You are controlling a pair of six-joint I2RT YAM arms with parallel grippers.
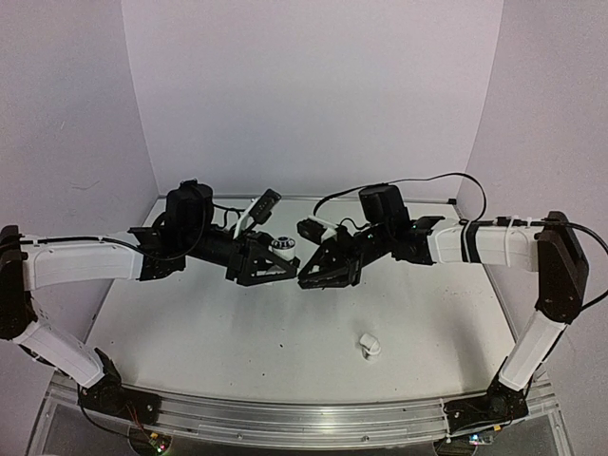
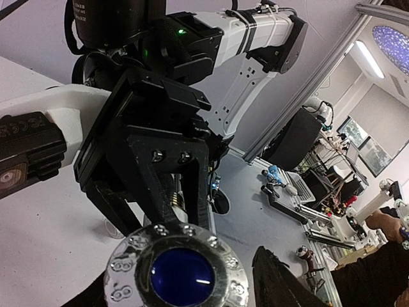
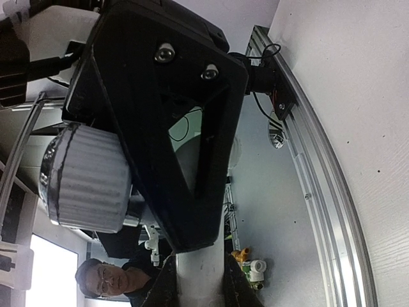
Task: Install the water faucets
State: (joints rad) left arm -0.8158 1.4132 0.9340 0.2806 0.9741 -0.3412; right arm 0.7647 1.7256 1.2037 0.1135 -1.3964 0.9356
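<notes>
One of the water faucets hangs above the table's middle, between both arms. Its silvery knob with a blue cap (image 1: pixel 282 245) fills the foreground of the left wrist view (image 2: pixel 182 276). My left gripper (image 1: pixel 285 258) (image 2: pixel 185 281) stands round this knob, with a gap still showing beside its right finger (image 2: pixel 278 284). My right gripper (image 1: pixel 306 274) (image 3: pixel 199 275) is shut on the faucet's pale pipe (image 3: pixel 199 288). The knob's ribbed white side (image 3: pixel 89 179) shows beside the left gripper's black fingers (image 3: pixel 166 128). A second small white faucet part (image 1: pixel 369 344) lies on the table, nearer the front.
White walls close the table at the back and both sides. An aluminium rail (image 1: pixel 304 418) runs along the front edge between the arm bases. Cables loop over both wrists. Past the rail, small white and yellow fittings (image 3: pixel 255 268) lie on a grey tabletop.
</notes>
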